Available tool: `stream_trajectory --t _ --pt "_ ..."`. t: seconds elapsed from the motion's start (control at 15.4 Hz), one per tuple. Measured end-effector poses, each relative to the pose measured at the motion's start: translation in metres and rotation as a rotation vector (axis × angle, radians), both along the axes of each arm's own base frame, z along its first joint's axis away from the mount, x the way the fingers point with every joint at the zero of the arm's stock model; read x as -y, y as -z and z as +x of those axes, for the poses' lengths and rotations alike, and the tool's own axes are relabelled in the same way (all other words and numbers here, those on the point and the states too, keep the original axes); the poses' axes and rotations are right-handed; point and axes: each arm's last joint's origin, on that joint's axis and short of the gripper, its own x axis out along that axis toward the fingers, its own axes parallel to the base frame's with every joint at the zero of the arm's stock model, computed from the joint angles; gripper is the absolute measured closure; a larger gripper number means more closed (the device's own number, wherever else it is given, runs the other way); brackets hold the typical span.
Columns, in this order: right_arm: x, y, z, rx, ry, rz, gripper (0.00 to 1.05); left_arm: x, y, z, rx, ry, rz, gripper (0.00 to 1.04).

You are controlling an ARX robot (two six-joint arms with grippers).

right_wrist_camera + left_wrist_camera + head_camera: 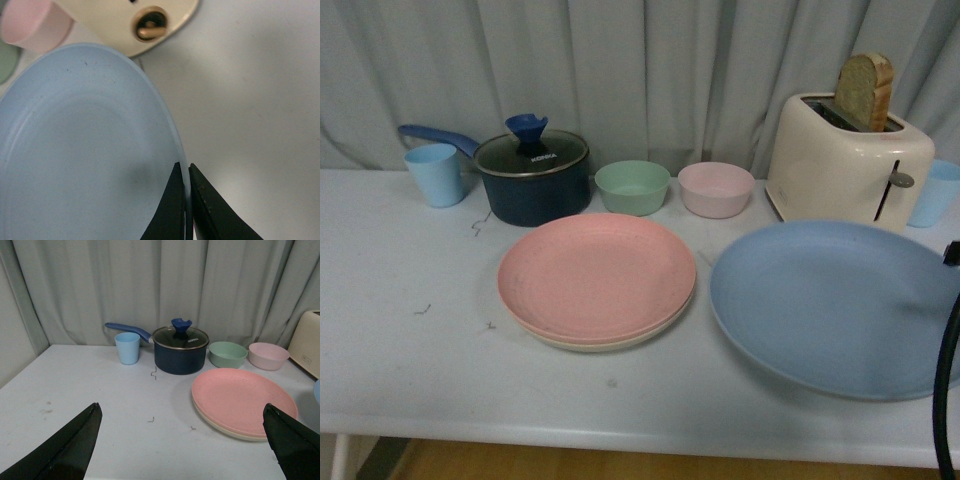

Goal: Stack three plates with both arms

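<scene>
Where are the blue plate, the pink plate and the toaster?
blue plate (830, 305), front view, middle of its inner face.
pink plate (595, 272), front view, centre of its top face.
toaster (840, 170), front view, its cream side wall.

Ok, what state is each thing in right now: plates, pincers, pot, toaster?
Pink round plastic plate: top of a two-plate stack.
Cream round plastic plate: bottom of that stack.
Blue round plastic plate: apart from the stack, rim clamped.
Right pincer: shut on that rim.
Left pincer: open, empty.
Dark blue pot: glass lid on.
Cream toaster: bread slice standing in slot.
</scene>
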Motion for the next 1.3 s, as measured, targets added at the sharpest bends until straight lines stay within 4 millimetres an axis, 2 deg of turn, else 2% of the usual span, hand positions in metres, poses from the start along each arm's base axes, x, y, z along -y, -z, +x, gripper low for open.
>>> stream_trajectory --t 0.07,0.13,0.26,0.39,0.59,0.78,1.17,1.24,1.3 --pt "-0.006 -0.014 -0.001 0.042 -0.021 0.009 1.02 0.0 0.0 0.0 0.001 0.0 0.0 0.07" --pt "-0.02 -0.031 0.001 0.098 -0.065 0.025 1.02 0.0 0.0 0.0 0.0 0.0 0.0 0.07" --pt "-0.042 -0.043 0.014 0.133 -0.115 0.05 1.02 0.0 0.0 0.0 0.0 0.0 0.0 0.07" --pt "-0.066 -0.037 0.036 0.099 -0.147 0.075 1.02 0.0 0.0 0.0 0.0 0.0 0.0 0.07" --pt "-0.102 -0.017 0.069 0.035 -0.195 0.067 1.02 0.0 0.0 0.0 0.0 0.0 0.0 0.07" --pt "-0.132 0.002 0.091 -0.007 -0.233 0.044 1.02 0.0 0.0 0.0 0.0 0.0 0.0 0.07" --pt "-0.163 0.009 0.119 -0.028 -0.237 0.035 1.02 0.0 0.0 0.0 0.0 0.0 0.0 0.07" --pt "-0.166 0.009 0.12 -0.038 -0.229 0.027 0.97 0.0 0.0 0.0 0.0 0.0 0.0 0.07" --pt "-0.169 0.009 0.119 -0.064 -0.251 0.028 0.79 0.0 0.0 0.0 0.0 0.0 0.0 0.07"
